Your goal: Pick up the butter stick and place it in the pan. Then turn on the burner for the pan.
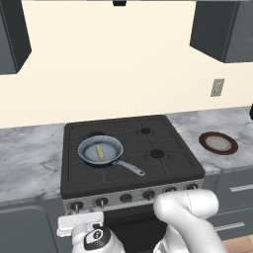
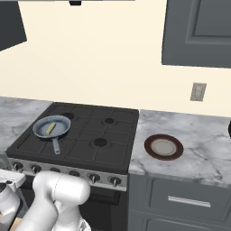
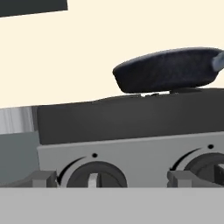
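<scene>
The gripper (image 3: 112, 178) hangs low in front of the stove, level with its knob row, with its two finger tips (image 3: 43, 177) set wide apart and nothing between them. Straight ahead of it, between the tips, sits one stove knob (image 3: 96, 176); a second knob (image 3: 205, 168) lies just past the right tip. No markings on the knob panel can be read beyond a small dot above each knob and a curved arrow around its upper left.

Above and beyond the gripper, on the stove (image 1: 131, 148) top, rests the pan (image 1: 100, 150). In the hand view its dark rounded underside (image 3: 166, 70) rises over the stove's front edge, up and to the right of the gripper. From the base views it is a round, shallow, grey-blue pan with a pale inner surface and a thin silver handle (image 1: 129, 167) that points toward the stove's front. It sits on the near left part of the grates, so the burner beneath it is hidden.

Inside the pan lies the butter stick (image 1: 100, 152), a small, thin, pale yellow bar, much shorter than the pan is wide, flat on the pan's floor near its middle. Nothing else is in the pan.

Farther from the gripper, to the right, two uncovered burner caps show: one (image 1: 157, 153) in the near row, one (image 1: 145, 131) at the back. Well apart to the right, on the marble table (image 2: 198, 135) beside the stove, stands a round dark brown plate (image 2: 163, 147) with a pale centre, holding nothing. On the wall above it is a blank grey outlet plate (image 2: 198, 91).
</scene>
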